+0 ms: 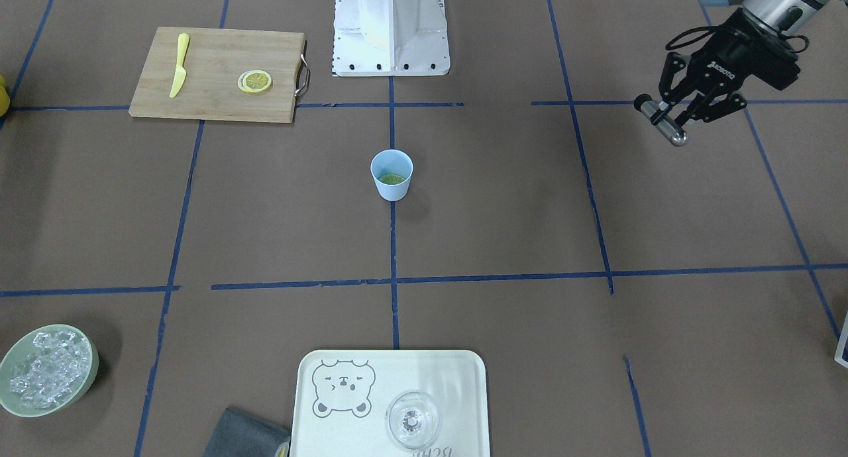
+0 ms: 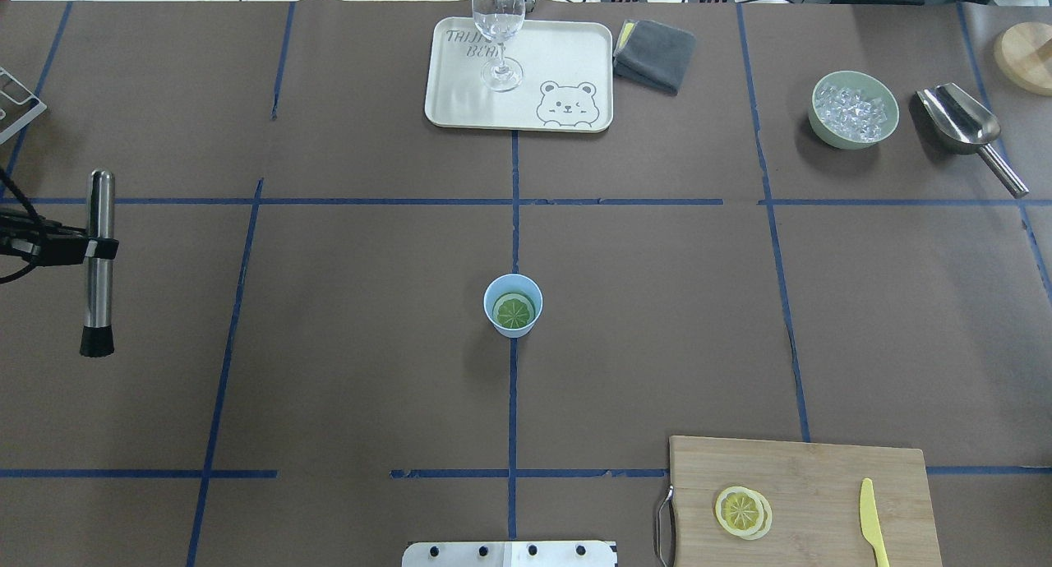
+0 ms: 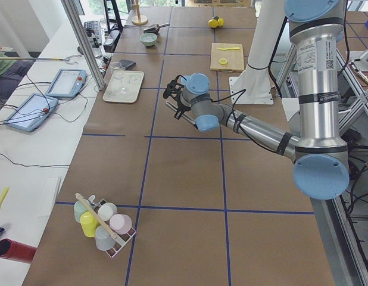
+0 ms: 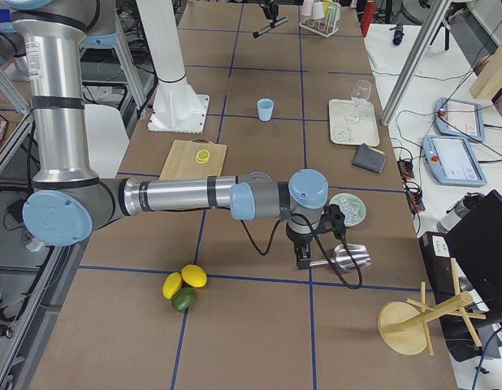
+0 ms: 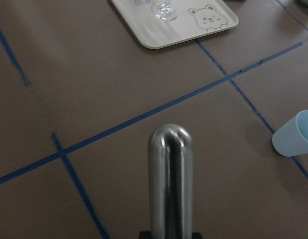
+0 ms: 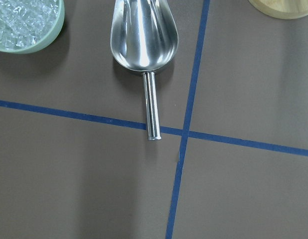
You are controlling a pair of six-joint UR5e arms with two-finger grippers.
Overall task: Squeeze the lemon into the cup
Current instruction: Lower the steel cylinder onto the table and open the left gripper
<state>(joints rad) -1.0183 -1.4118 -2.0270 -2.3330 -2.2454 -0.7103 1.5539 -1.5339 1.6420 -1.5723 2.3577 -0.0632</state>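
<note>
The light-blue cup (image 2: pixel 513 306) stands upright at the middle of the table, also seen in the front-facing view as the cup (image 1: pixel 391 174). The lemon (image 2: pixel 514 311) lies inside it, cut face up, looking greenish. My left gripper (image 2: pixel 100 248) hangs far to the cup's left, shut on a steel rod with a black end (image 2: pixel 99 222). In the front-facing view the left gripper (image 1: pixel 664 116) is tilted above the table. My right gripper (image 4: pixel 301 260) hovers over a steel scoop (image 6: pixel 144 35) at the table's right end. Its fingers are open.
A cutting board (image 2: pixel 822 477) with a flat lemon slice (image 2: pixel 742 511) and a yellow knife (image 2: pixel 873 522) lies near right. Far side: a bear tray (image 2: pixel 460 99) with a clear glass (image 2: pixel 499 33), a grey cloth (image 2: pixel 655 53), a bowl of ice (image 2: pixel 853 111).
</note>
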